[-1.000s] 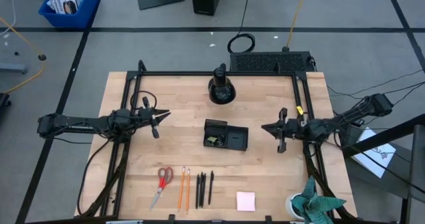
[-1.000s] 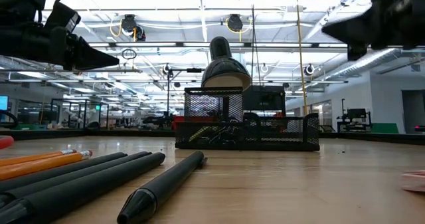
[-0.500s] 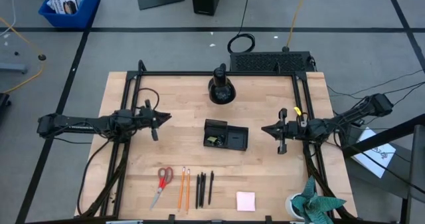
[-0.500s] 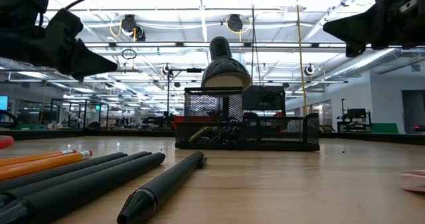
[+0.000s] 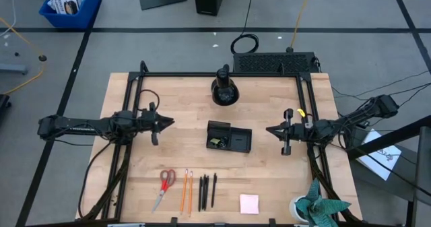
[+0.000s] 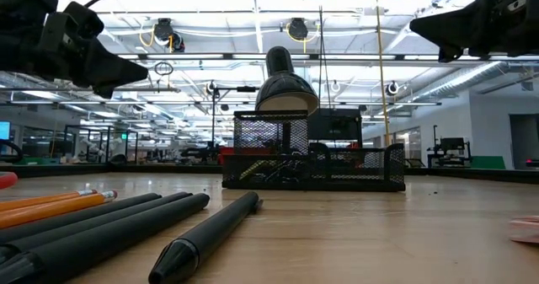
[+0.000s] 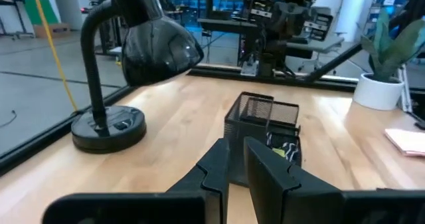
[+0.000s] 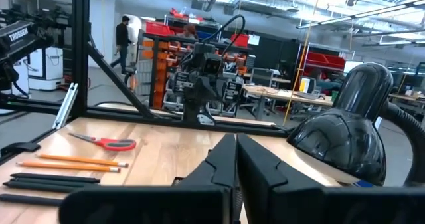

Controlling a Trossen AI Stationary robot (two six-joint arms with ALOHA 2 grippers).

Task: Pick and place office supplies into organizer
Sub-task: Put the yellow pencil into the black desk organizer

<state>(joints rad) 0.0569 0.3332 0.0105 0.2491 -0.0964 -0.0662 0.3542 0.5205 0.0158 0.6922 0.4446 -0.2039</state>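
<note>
Near table centre sits the organizer point(image 5: 229, 139), a black mesh tray with small dark bits and a yellow-green piece in its left compartment. Left gripper point(image 5: 168, 122) hangs above the table to the organizer's left, tips pointing at it; fingers point(image 7: 272, 177) stand a narrow slit apart, nothing between them. Right gripper point(image 5: 269, 129) hangs to the organizer's right, tips also toward it, fingers pressed together and empty.

Supplies lie in a row along the front edge, well apart from both grippers: scissors point(image 5: 164, 184) leftmost, then two pencils point(image 5: 186, 190), four pens point(image 5: 208, 190), and the pink pad point(image 5: 249, 203) farthest right. All flat on the wood, untouched.

Lamp point(image 5: 224, 87) stands behind the organizer, near the back edge. Potted plant point(image 5: 316, 205) at the front right corner. Right wrist view: a person point(image 8: 123, 39) stands far off in the room beyond the table.
</note>
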